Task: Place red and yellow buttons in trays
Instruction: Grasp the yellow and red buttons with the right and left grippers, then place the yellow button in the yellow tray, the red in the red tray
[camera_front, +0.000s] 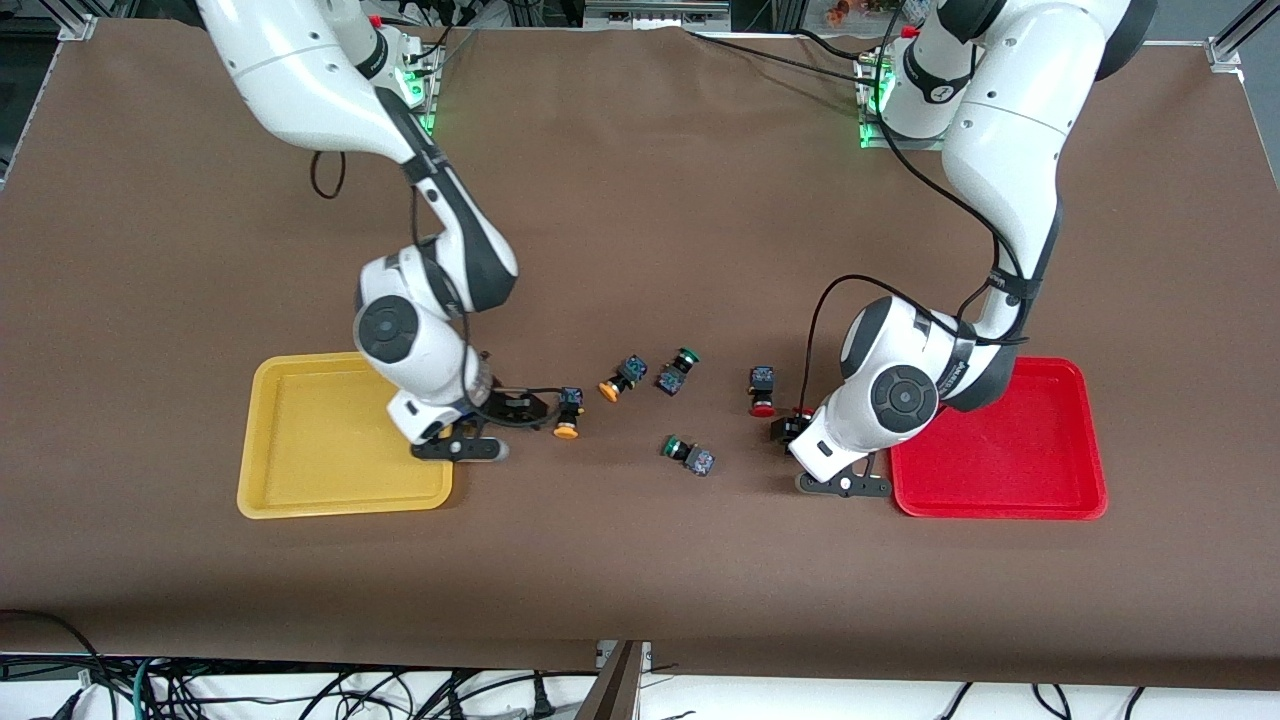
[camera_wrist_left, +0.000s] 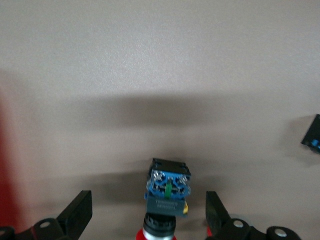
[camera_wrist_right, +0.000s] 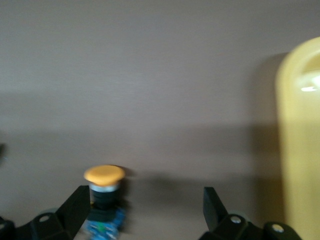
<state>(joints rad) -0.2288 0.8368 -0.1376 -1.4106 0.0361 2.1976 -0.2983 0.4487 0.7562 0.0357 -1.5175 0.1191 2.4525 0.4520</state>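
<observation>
Nearest the camera, we see two shallow trays on the brown table (camera_front: 640, 560): the yellow tray (camera_front: 300, 470) at the right arm's end and the red tray (camera_front: 1050, 480) at the left arm's end. Both look empty.

Just beside the yellow tray, the right gripper (camera_front: 500, 425) sits low over the table with its fingers spread wide and holding nothing. An orange-capped button (camera_front: 567, 412) lies next to one finger (camera_wrist_right: 75, 210), not centred between the two. We judge that closing from here could nudge it aside or tip it instead of pinching it.

Toward the middle of the table lie a second orange-capped button (camera_front: 622, 378), a green-capped switch (camera_front: 677, 370) and, nearer the camera, another green-capped switch (camera_front: 688, 453). These green ones do not belong in the trays. They sit close to the orange one, so a reach there risks bumping or grabbing the wrong piece.

Next comes a red-capped button (camera_front: 762, 390), then the left gripper (camera_front: 815, 455), also low, wide open and empty, just beside the red tray. A second red-capped button (camera_wrist_left: 167, 200) lies between its fingers. It rests on its side, so we judge the round cap could roll or slip as the fingers close.
</observation>
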